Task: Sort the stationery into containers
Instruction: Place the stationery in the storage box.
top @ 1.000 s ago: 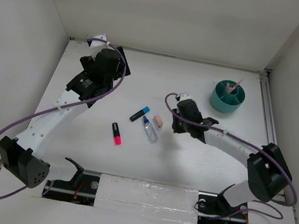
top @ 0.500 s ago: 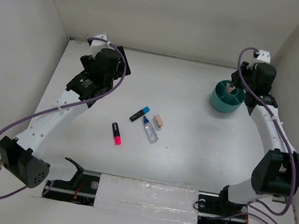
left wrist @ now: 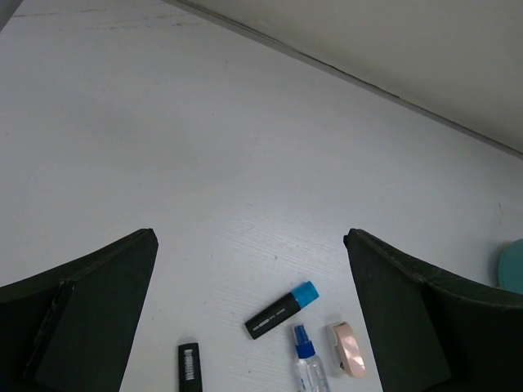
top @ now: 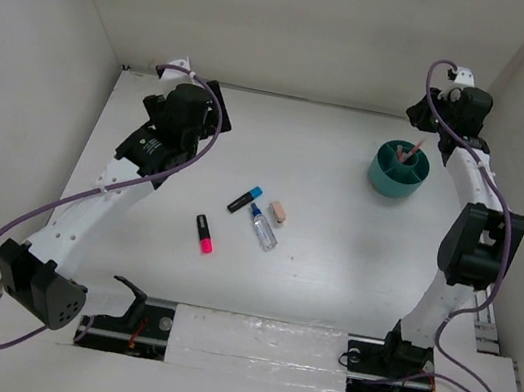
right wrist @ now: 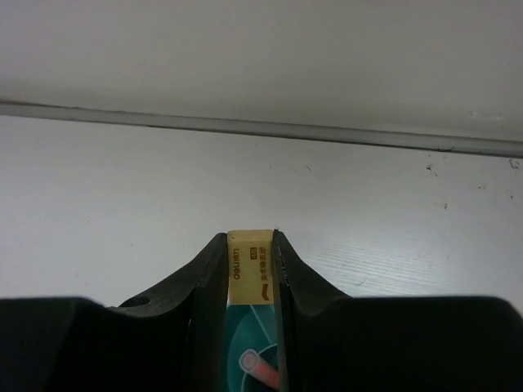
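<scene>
My right gripper (right wrist: 250,240) is shut on a tiny tan block (right wrist: 250,269) with printed lettering, held above the round teal organiser (right wrist: 243,325), where a pink pencil (right wrist: 263,371) stands. Seen from above, the right gripper (top: 421,126) hangs over the far rim of the organiser (top: 391,184), at the back right. My left gripper (left wrist: 249,237) is open and empty, high above the table's left part (top: 205,113). Mid-table lie a blue-capped marker (top: 245,199) (left wrist: 283,310), a pink-capped marker (top: 204,233), a clear bottle (top: 261,227) (left wrist: 308,363) and a pink eraser (top: 278,211) (left wrist: 349,349).
White walls close the table in at the back, left and right; the right arm stands close to the back right corner. The organiser's edge (left wrist: 512,261) shows at the right of the left wrist view. The arm bases sit at the near edge.
The right arm has swung from mid-table, near the eraser and bottle, to the back right, above the organiser, carrying the tan block. The left arm has not moved.
</scene>
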Motion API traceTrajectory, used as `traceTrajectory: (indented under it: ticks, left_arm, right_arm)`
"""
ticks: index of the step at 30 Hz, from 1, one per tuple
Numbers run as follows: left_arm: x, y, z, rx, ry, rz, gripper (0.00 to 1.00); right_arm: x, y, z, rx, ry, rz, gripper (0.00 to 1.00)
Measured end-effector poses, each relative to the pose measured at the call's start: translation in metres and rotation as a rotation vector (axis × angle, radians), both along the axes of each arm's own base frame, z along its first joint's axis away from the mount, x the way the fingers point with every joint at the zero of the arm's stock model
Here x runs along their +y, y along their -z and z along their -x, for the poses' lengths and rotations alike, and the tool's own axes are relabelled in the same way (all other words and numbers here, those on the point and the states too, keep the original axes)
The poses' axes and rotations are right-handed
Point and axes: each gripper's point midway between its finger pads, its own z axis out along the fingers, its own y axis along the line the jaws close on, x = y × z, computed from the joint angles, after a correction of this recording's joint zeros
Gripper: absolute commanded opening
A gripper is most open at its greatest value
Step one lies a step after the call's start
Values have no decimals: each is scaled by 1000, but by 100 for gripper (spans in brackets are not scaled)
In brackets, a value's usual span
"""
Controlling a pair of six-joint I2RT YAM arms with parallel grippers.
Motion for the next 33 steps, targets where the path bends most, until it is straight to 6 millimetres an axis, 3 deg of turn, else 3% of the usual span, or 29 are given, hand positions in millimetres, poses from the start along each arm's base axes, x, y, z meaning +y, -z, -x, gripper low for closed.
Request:
traceTrajectory:
  ticks: [9, 16, 27, 33]
  left_arm:
    - [-4, 0, 0, 0, 24, 3, 100]
    - [-6, -1, -1, -3, 39, 3, 100]
    - [-9, -2, -1, -2, 55, 9, 100]
    - [-12, -3, -2, -11, 64, 18, 100]
  right_arm:
    - [-2, 9, -19, 5, -61, 41, 0]
    - [-14, 25, -16, 33, -120, 69, 0]
    - [-40, 32, -16, 24, -199, 75, 0]
    - [-42, 34, -15, 29, -212, 92, 0]
